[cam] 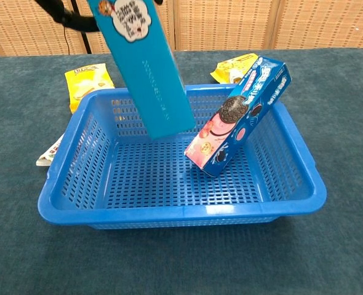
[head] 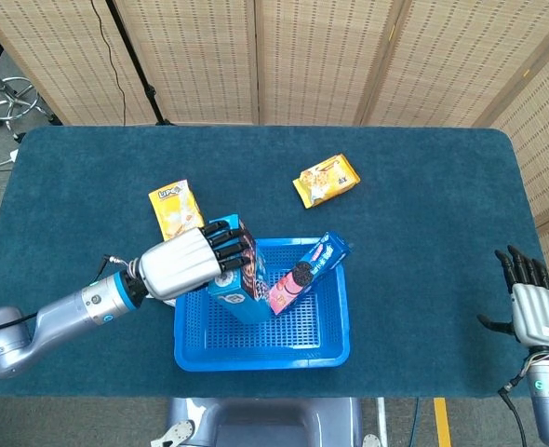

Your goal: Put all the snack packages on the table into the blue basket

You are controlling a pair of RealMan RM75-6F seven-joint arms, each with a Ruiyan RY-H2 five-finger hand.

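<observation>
Blue basket (cam: 280,132), front-centre on the table: your target. Left hand (head: 183,263) has its fingers wrapped round the tall blue box (cam: 147,67), held tilted above the basket's left half. Lower until its bottom end meets the mesh, clear of the cookie box (cam: 240,114) leaning on the right wall, then let go. Right hand (head: 533,312) idles with fingers spread, holding nothing. Yellow packets (head: 175,209) (head: 328,180) lie outside.

Blue box (cam: 147,67) tilted above blue basket (cam: 71,203) – cookie box (cam: 240,117) leaning inside
</observation>
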